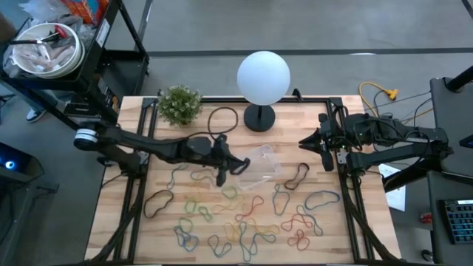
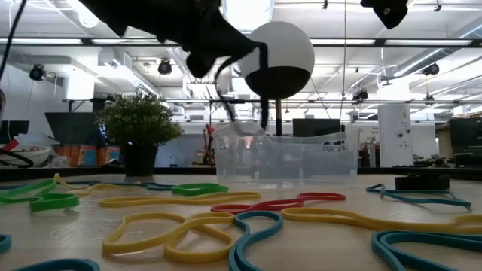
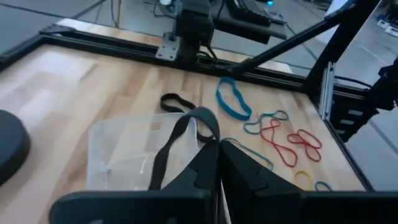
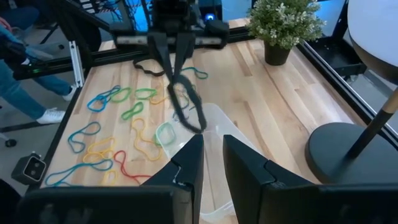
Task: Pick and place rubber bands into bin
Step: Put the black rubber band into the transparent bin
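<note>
Many coloured rubber bands (image 1: 244, 218) lie loose across the near half of the wooden table. The transparent bin (image 1: 264, 166) rests flat at the table's middle. My left gripper (image 1: 222, 171) hovers just left of the bin, shut on a black rubber band (image 3: 186, 124). In the right wrist view that band (image 4: 186, 102) hangs below the left gripper. My right gripper (image 4: 211, 162) waits raised at the table's right edge, open, with nothing between its fingers. My left gripper pinches the black rubber band's upper end (image 3: 213, 127) between its two shut fingers. It comes from the table's left, slanting a little downward. The band hangs slack as a loop below the fingers, its lower end (image 4: 198, 126) by the bin's rim; whether they touch I cannot tell.
A white globe lamp (image 1: 263, 76) on a black base stands at the far middle, a small potted plant (image 1: 179, 103) to its left. A thin black cable loop (image 1: 223, 118) lies between them. Another black band (image 1: 297, 176) lies right of the bin.
</note>
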`<state>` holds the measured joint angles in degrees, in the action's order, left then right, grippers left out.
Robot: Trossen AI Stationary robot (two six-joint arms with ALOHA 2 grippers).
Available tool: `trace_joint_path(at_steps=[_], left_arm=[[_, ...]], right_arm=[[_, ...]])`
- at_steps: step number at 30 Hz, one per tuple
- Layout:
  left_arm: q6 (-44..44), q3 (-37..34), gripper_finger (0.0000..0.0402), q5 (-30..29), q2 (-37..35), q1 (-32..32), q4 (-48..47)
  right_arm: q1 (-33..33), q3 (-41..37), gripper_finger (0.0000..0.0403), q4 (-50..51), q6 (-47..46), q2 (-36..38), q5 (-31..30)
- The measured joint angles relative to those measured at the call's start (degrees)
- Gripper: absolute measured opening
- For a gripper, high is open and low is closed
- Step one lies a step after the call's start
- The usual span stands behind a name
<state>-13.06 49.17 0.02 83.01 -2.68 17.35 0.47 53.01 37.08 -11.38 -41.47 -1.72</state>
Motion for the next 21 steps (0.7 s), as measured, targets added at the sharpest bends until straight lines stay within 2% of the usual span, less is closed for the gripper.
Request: trace_joint_path(at_steps=[6,14,17,21], left_arm=[[0.39,2.59,0.0000,2.92,5.47,0.56,2.20],[0.00,3.00,0.0000,3.76,6.85,1.51,2.39],[0.10,3.00,0.0000,1.68,6.85,1.55,0.53],[0.17,3.00,0.0000,-1.34,6.87,1.55,-2.56]], right_arm=[[0.00,-0.02,0.0057,0.04,-0.15,0.00,0.00],[0.00,-0.02,0.0057,0.12,-0.15,0.02,0.02],[0.00,-0.02,0.0057,1.70,-0.15,0.02,0.03],[0.00,-0.09,0.0057,9.15,-0.54,0.02,0.04]])
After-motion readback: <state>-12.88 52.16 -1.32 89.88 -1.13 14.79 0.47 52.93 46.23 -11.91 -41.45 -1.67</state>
